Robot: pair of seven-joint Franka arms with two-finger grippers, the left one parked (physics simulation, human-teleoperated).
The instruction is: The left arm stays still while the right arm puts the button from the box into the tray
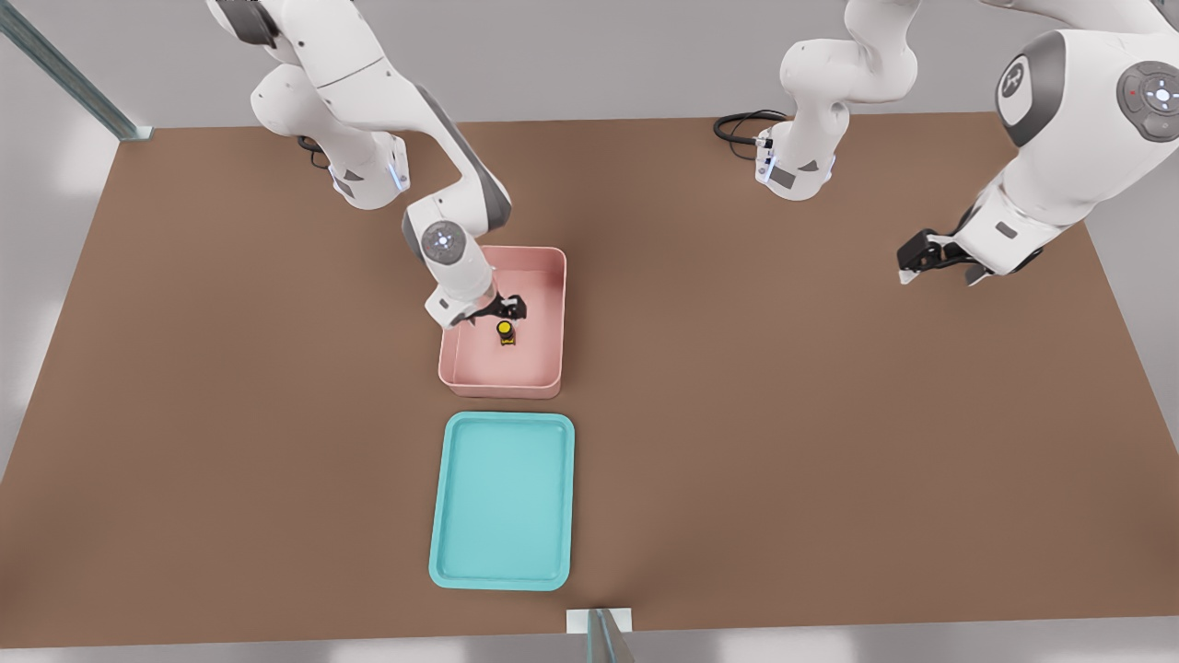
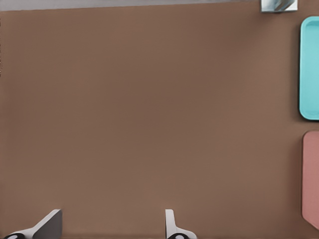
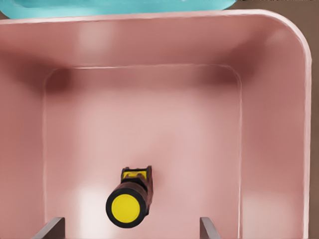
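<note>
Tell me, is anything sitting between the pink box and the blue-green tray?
Nothing: in the front view only a bare strip of brown table separates the box from the tray. The gripper hangs inside the box, jaws open, above the button.

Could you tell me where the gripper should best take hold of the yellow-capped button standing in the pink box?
Grip the button across its round black collar just below the yellow cap, coming straight down from above. It stands upright on the box floor, away from the walls, and the open gripper already straddles it.
</note>
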